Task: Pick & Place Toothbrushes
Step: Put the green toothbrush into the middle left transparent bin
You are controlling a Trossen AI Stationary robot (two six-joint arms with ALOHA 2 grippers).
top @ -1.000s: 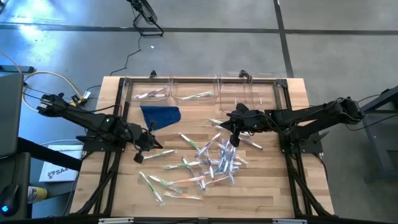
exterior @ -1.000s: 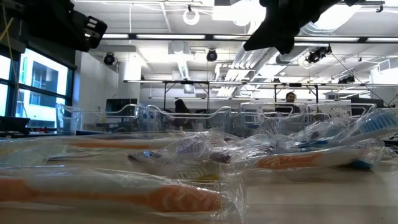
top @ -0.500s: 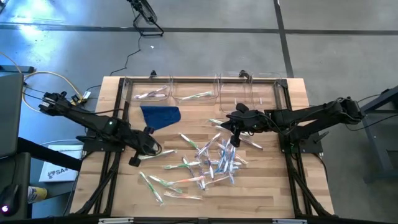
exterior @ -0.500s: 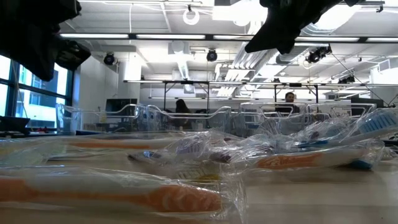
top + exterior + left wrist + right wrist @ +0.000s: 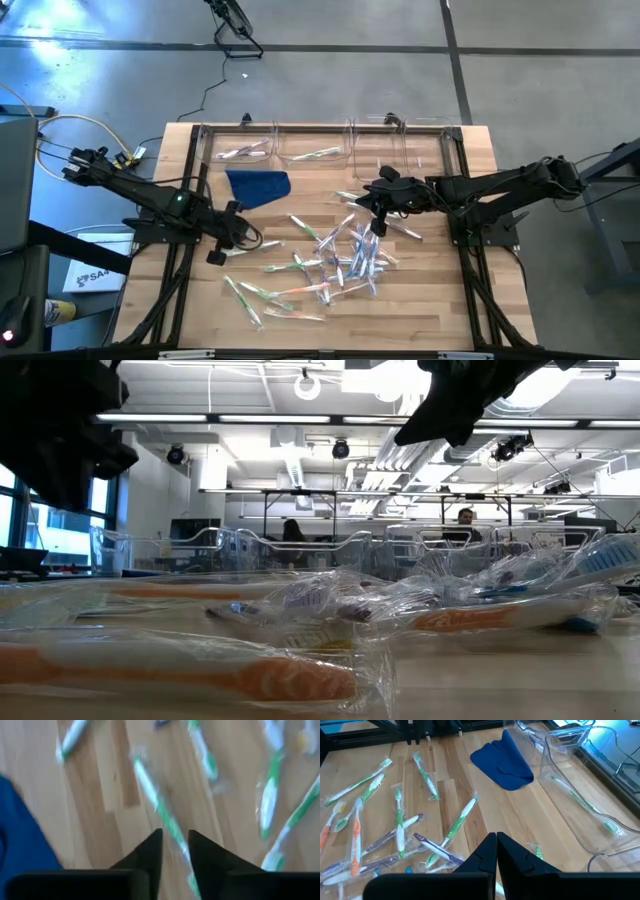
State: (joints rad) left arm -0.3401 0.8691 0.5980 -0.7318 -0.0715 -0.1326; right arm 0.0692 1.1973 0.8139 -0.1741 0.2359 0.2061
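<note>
Over a green brush [image 5: 159, 810], our left gripper [image 5: 175, 845] has jaws partly open; right gripper [image 5: 496, 845] clenched, empty. Wrapper's slippery, so brush may slide away.

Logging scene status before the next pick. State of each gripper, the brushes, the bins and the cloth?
left gripper: fingers parted, above a green toothbrush on the table.
right gripper: shut, empty, above the pile.
toothbrush pile: loose on the table, wrapped.
clear bins: upright along the far edge, two hold brushes.
blue cloth: crumpled on the table by the bins.
</note>
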